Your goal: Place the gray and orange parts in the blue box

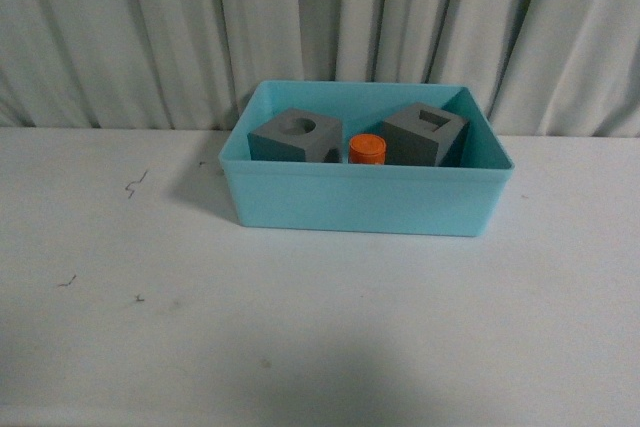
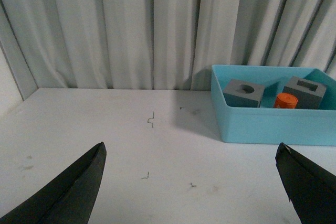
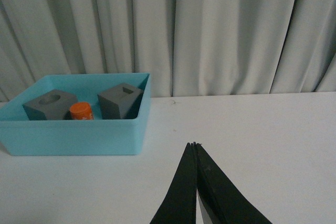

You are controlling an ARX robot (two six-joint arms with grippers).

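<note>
The blue box (image 1: pixel 365 202) stands on the white table near the curtain. Inside it lie a gray cube with a round recess (image 1: pixel 293 135), a gray cube with a square recess (image 1: pixel 425 133) and an orange cylinder (image 1: pixel 367 149) between them. The left wrist view shows the blue box (image 2: pixel 273 124) holding the round-recess cube (image 2: pixel 243 92), the square-recess cube (image 2: pixel 303 92) and the orange cylinder (image 2: pixel 286 100). My left gripper (image 2: pixel 191 161) hangs open over bare table, well short of the box. My right gripper (image 3: pixel 195 145) is shut and empty, off to the side of the blue box (image 3: pixel 73 135). Neither arm shows in the front view.
A pleated grey-white curtain (image 1: pixel 320 27) closes off the back of the table. Small dark scratch marks (image 1: pixel 135 183) dot the white tabletop (image 1: pixel 320 327) left of the box. The table's front edge runs along the bottom of the front view.
</note>
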